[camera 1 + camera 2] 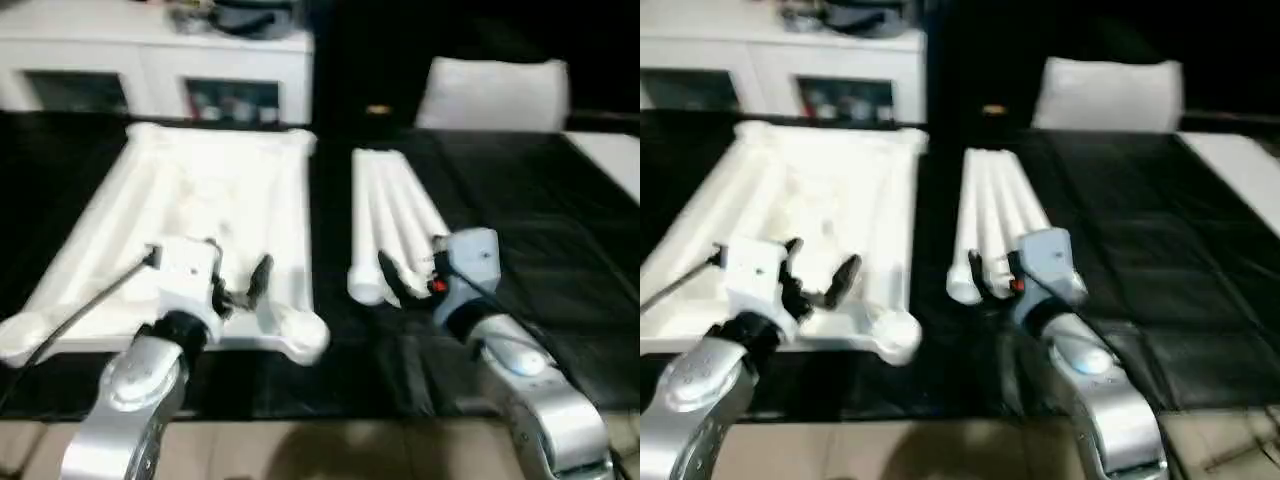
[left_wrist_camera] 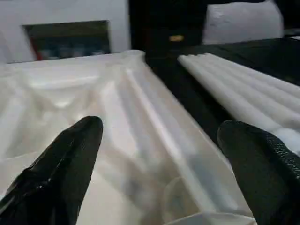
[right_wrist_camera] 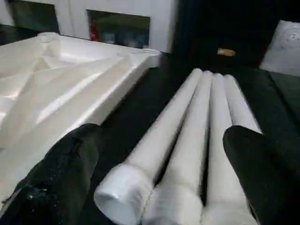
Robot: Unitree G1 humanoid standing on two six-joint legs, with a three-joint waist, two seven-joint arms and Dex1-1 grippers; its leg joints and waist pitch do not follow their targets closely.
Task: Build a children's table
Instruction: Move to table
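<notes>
Black cloth covers the counter [image 1: 520,230], with a white cabinet [image 1: 150,60] behind. On it the children's table is in pieces: the tabletop [image 1: 190,210] lies ribbed side up, and the legs [image 1: 390,220] rest bundled beside it, none socketed. The left gripper [image 1: 243,285] hovers spread over the top's near edge; the right gripper [image 1: 400,275], also spread and empty, brackets the leg ends. By my reading, assembly is unstarted.

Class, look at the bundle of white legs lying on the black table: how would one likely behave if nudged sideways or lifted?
The legs are round tubes lying flat, so one would probably roll. They look stiff, hollow, likely light. The smooth plastic may slip.
</notes>
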